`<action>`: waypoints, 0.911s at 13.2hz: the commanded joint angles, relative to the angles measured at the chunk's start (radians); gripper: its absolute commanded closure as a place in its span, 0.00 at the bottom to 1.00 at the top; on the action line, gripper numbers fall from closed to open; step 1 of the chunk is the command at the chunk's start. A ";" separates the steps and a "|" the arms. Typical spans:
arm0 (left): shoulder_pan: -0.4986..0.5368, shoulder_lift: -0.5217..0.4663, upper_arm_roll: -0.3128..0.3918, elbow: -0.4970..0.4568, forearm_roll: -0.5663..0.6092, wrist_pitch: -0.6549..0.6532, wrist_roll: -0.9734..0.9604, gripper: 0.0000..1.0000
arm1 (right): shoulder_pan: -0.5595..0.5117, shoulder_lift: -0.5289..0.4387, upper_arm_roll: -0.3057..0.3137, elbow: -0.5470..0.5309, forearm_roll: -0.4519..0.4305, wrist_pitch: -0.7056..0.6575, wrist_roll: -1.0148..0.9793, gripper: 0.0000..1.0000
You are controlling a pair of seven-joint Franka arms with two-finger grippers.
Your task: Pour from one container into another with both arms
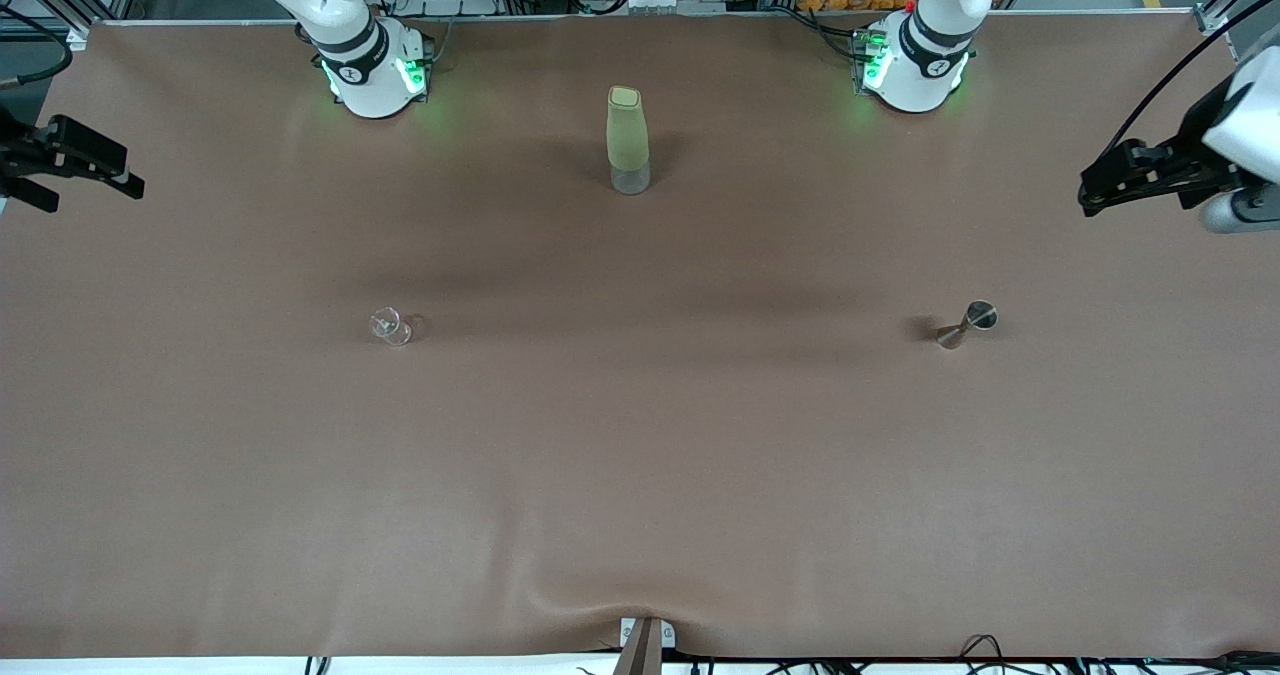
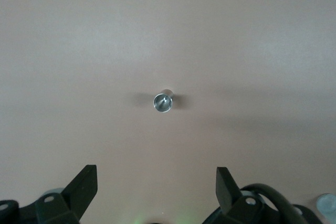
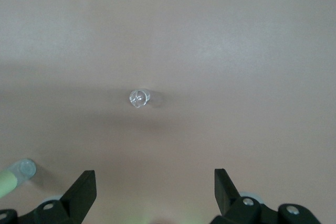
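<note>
Fingers point(image 2: 84, 187) of my left gripper point(image 2: 156, 192) stand spread wide with nothing between them, up over the table's edge at the left arm's end. My right gripper point(image 3: 155, 192) is just as wide and empty, over the right arm's end. Both arms are moving slowly.

On the brown table point(image 1: 640, 475) a metal measuring cup point(image 1: 968, 324) stands toward my left arm's end, and a small clear glass point(image 1: 390, 326) toward my right arm's end, well apart. A tall green bottle point(image 1: 628, 140) stands upright between the two bases, farther from the front camera.
</note>
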 commanded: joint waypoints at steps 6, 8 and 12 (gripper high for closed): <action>-0.006 -0.054 0.015 -0.039 -0.006 0.056 0.014 0.00 | 0.002 0.007 0.013 -0.048 -0.044 0.021 0.090 0.00; -0.006 -0.049 0.015 -0.031 -0.006 0.050 0.014 0.00 | 0.026 0.006 -0.002 -0.050 -0.047 0.021 0.095 0.00; -0.006 -0.048 0.015 -0.039 -0.012 0.037 0.017 0.00 | 0.031 -0.003 -0.016 -0.059 -0.047 0.024 0.095 0.00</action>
